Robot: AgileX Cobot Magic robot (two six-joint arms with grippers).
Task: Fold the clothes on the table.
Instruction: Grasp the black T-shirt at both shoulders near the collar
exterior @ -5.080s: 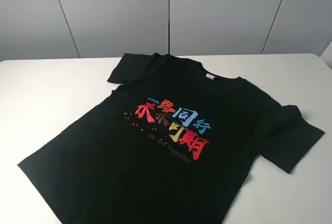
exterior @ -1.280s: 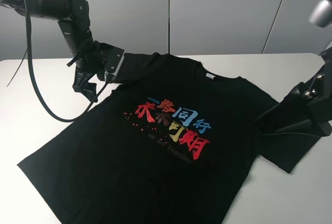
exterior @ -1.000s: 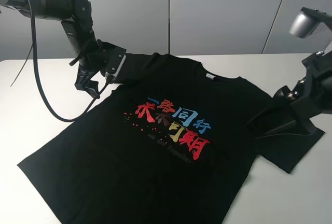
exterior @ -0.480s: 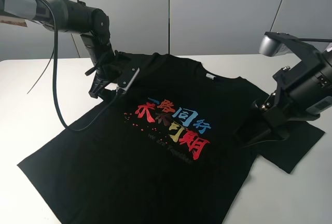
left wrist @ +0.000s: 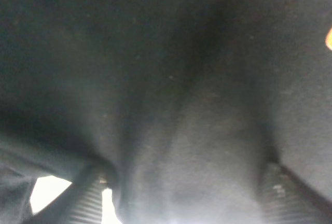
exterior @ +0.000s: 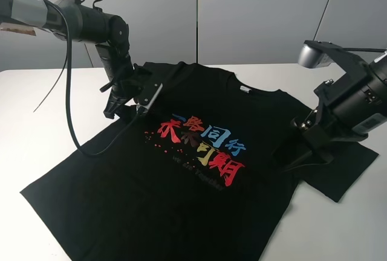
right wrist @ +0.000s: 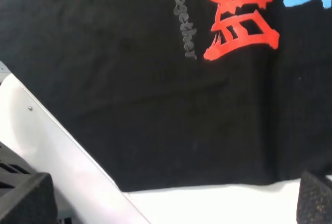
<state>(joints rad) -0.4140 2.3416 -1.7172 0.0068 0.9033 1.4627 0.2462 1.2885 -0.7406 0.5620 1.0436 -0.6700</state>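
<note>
White table (exterior: 48,92), shirt (exterior: 181,200) between left fingers (left wrist: 85,208), grip unclear, beneath wide right fingers (right wrist: 23,200).

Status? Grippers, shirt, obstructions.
Left gripper open, on the black printed cotton T-shirt near its sleeve, cloth ridged between the jaws. Right gripper open, raised over the opposite side. Shirt flat, unfolded on white table. No obstruction seen.

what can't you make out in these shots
Exterior high: the T-shirt hem runs off the bottom edge, and its neck label is too small to read.
Exterior high: the left gripper covers much of one sleeve; black on black hides any grip.
Left wrist: blurred cloth fills the view, so whether the fingers pinch it is unclear.
Right wrist: the print is cut by the frame edge.
</note>
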